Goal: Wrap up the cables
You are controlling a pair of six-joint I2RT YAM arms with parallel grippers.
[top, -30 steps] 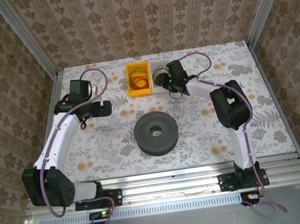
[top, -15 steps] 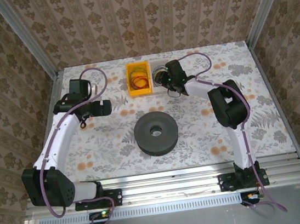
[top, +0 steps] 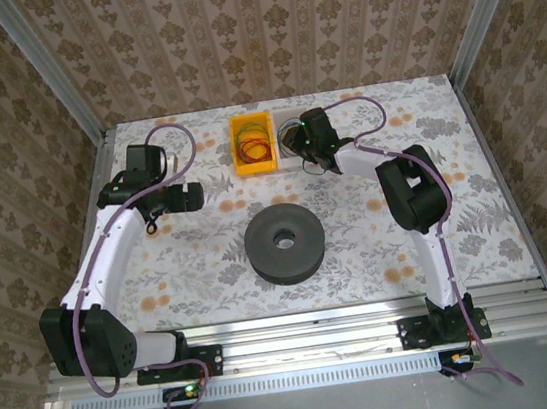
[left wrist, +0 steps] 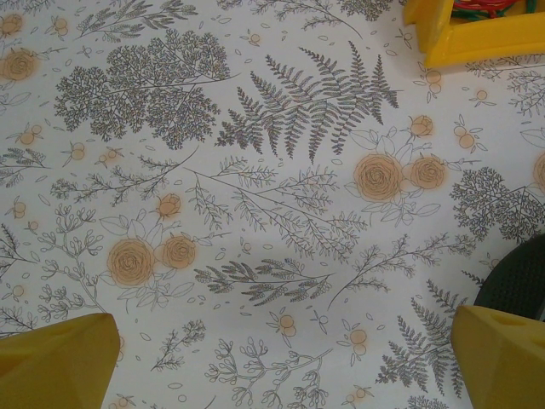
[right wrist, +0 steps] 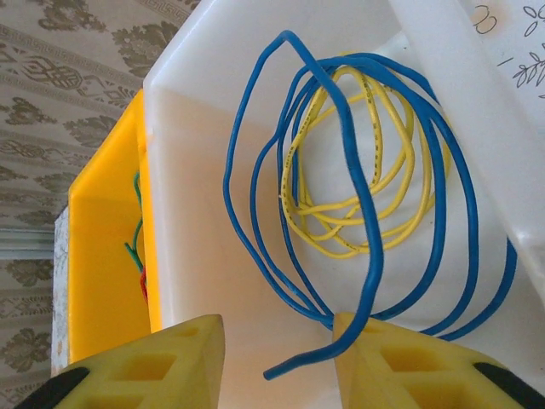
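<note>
In the right wrist view a coil of blue cable (right wrist: 375, 213) lies in a white bin (right wrist: 196, 196) over a smaller coil of yellow cable (right wrist: 341, 213). My right gripper (right wrist: 279, 358) reaches into that bin with its jaws partly apart. The blue cable's loose end hangs in the gap and rests against the right finger (right wrist: 409, 366). From above, the right gripper (top: 297, 139) sits at the white bin (top: 290, 122) at the back of the table. My left gripper (top: 197, 196) hovers wide open over bare tablecloth, its yellow fingers (left wrist: 55, 362) far apart with nothing between them.
A yellow bin (top: 253, 144) with red and green wires stands just left of the white bin. A thick black spool (top: 284, 243) lies flat mid-table; its edge (left wrist: 519, 277) is near my left gripper. Patterned walls close in the back and sides.
My right gripper has edged toward the back of the table, deeper over the white bin, and its jaws have narrowed around the blue cable's end. The left arm has stayed still.
</note>
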